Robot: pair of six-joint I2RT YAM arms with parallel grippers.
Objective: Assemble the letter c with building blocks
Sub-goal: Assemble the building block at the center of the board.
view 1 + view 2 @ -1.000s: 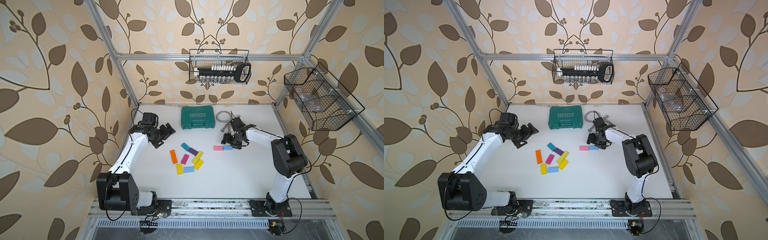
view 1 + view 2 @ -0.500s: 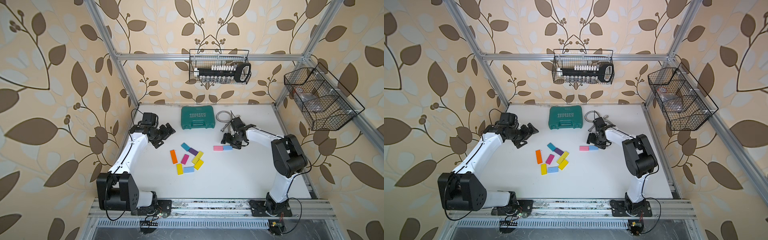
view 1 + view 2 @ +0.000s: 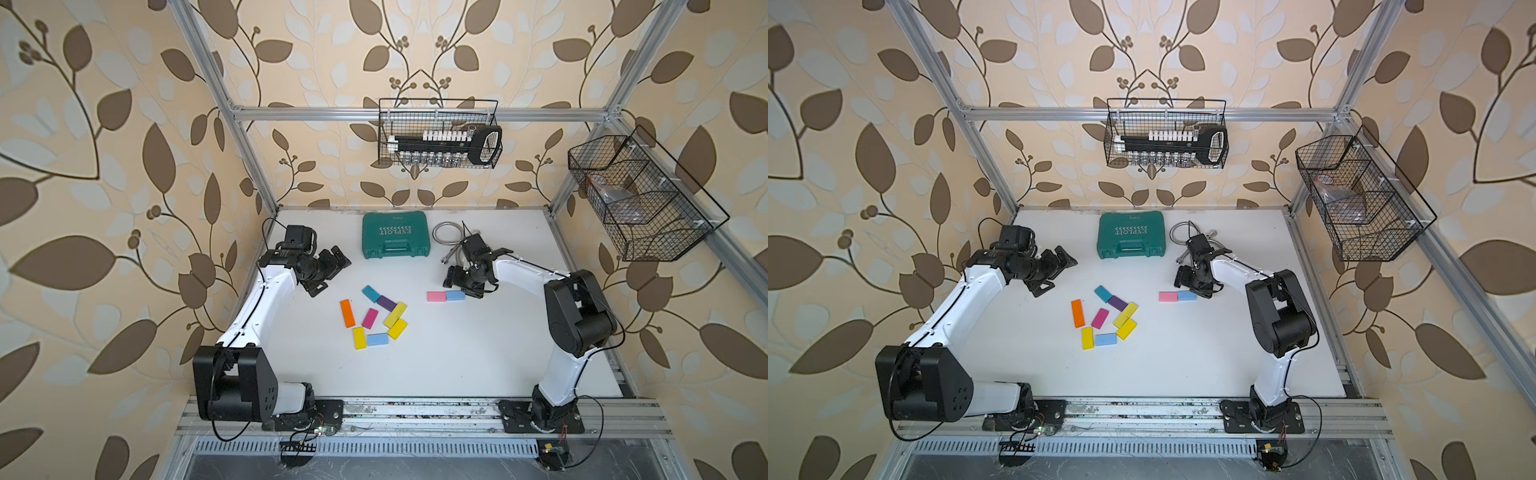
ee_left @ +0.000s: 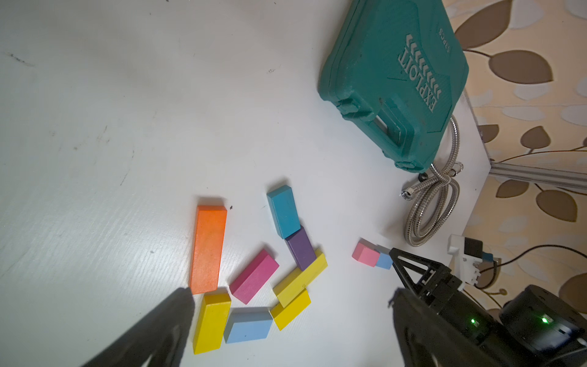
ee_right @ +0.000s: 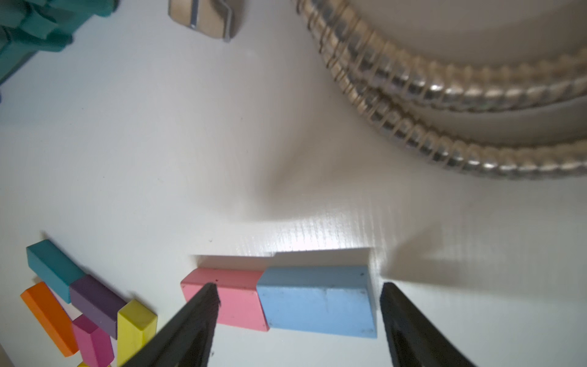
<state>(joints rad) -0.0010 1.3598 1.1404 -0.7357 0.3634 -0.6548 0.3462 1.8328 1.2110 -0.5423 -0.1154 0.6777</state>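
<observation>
The left tool (image 3: 329,274) gapes wide and empty above the white bench (image 3: 457,357). Mid-bench lies a loose cluster of eight flat rectangular coloured blocks (image 3: 376,318). Further right, a pink block (image 3: 436,296) and a light blue block (image 3: 455,295) touch end to end, with the empty right tool (image 3: 464,284) spread open over them.

bare table (image 3: 457,357) between block cluster (image 3: 369,318) and pink-blue pair (image 3: 436,296), metal hose (image 5: 413,86) and green case (image 3: 395,232) behind

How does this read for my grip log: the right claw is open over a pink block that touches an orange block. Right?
Not quite: the pink block touches a light blue block, not an orange one. They lie end to end in the right wrist view. The right claw is open over them, as stated.
</observation>
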